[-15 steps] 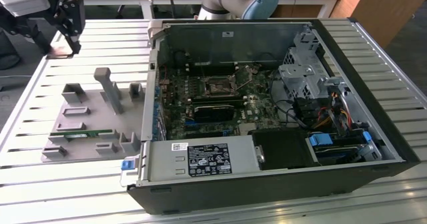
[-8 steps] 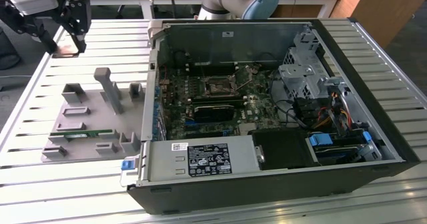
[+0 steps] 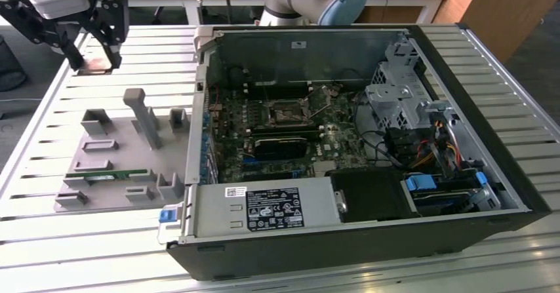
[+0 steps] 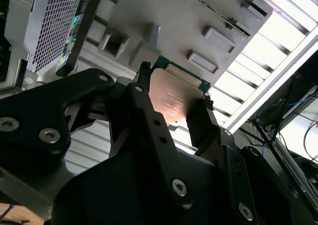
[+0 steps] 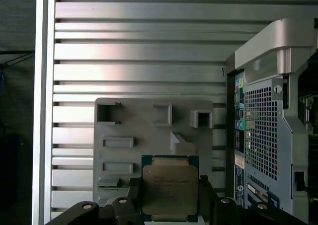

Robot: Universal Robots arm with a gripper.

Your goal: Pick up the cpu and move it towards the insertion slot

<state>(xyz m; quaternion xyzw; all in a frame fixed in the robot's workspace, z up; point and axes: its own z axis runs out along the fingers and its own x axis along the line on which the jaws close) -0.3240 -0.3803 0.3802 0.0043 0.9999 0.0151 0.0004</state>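
Closest in both wrist views, the gripper [image 5: 170,186] has its two black fingers [image 5: 206,195] clamped on opposite edges of the cpu [image 5: 170,187]. The cpu is a flat square chip with a pale metal top and a thin green rim. The fingers cover its two gripped edges. The other two edges have open air beside them.

In the second wrist view the cpu [image 4: 174,101] sits tilted between the fingers [image 4: 149,120], catching a warm reflection. Its printing is too small to make out.

Behind the cpu lies a grey plate [image 5: 144,128] with raised blocks and pockets, flat on the slatted metal surface [image 5: 139,51]. The cpu hangs clear of the plate. Bare slats run all round the plate, leaving open room on the side away from the computer case [image 5: 268,115].

In the exterior view, the gripper [image 3: 94,60] hangs with the cpu [image 3: 98,65] well to the exterior view's left of the computer case [image 3: 350,250] and beyond the plate [image 3: 118,158]. A green memory stick [image 3: 105,174] rests on the plate's near part.

The case lies open on the surface [image 3: 70,240], and its upright side wall stands between the cpu and the inside. The insertion slot [image 3: 287,114], a square metal frame with a dark centre, sits on the board inside the case, well apart from the cpu. Its inner detail is hard to make out. Beyond the case, the picture's edge cuts off the arm [image 3: 311,1].
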